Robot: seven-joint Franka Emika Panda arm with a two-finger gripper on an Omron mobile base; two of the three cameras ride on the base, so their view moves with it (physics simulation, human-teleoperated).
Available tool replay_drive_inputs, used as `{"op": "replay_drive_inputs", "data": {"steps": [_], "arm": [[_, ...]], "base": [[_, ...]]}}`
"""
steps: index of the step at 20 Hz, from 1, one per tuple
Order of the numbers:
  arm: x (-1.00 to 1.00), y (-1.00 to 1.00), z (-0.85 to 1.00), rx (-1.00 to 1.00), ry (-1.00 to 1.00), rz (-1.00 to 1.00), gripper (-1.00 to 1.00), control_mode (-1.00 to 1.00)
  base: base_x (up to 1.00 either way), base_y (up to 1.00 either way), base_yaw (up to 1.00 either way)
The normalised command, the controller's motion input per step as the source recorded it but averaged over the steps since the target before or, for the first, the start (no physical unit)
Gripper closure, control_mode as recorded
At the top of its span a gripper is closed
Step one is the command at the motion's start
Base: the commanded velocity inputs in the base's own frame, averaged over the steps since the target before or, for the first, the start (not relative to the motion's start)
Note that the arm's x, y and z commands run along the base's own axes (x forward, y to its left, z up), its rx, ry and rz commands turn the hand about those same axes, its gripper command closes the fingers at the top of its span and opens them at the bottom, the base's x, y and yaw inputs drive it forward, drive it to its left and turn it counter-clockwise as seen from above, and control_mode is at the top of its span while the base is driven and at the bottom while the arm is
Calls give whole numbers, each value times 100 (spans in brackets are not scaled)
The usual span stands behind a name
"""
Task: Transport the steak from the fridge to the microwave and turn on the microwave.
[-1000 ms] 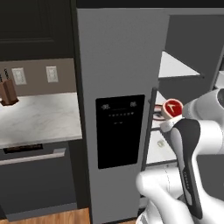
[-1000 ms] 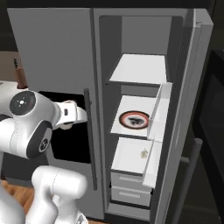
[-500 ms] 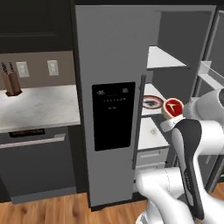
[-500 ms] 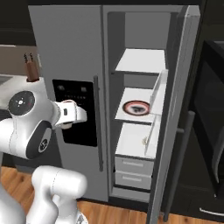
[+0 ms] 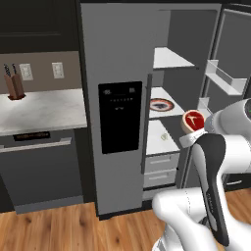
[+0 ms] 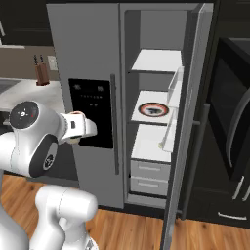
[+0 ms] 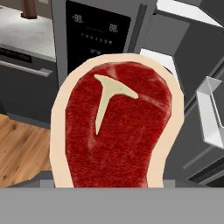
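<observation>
The fridge is taken as the landmark: its right-hand door is swung open, its left-hand door with the black dispenser panel is closed. The steak is seen clear of the fridge, in front of the open compartment and just right of the closed door's edge, carried at the gripper. In the hand view the steak is held close before the camera; the jaws are judged set wide and closed on it, though the fingertips themselves are hidden behind the meat.

Risks, judged: the steak could slip from a wide, shallow hold while it is carried; the arm could clip the open door or its shelf bins as the base moves off. The open door stands between the fridge interior and the dark appliance front to its right, so the path may be obstructed.

A dark round plate is left on the middle shelf. Left of the fridge a pale stone counter bears a knife block; the floor is wood plank.
</observation>
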Motion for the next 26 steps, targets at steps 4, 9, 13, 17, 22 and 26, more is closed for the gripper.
{"op": "replay_drive_inputs", "data": {"steps": [4,9,13,17,22,26], "arm": [[0,0,0,0,0,0,100,100],[0,0,0,0,0,0,100,100],[0,0,0,0,0,0,100,100],[0,0,0,0,0,0,100,100],[0,0,0,0,0,0,100,100],[0,0,0,0,0,0,100,100]], "base": [[-62,-1,-9],[-49,-14,-14],[-12,-32,-12],[0,-51,-8],[0,-64,-6],[0,-57,-6]]}}
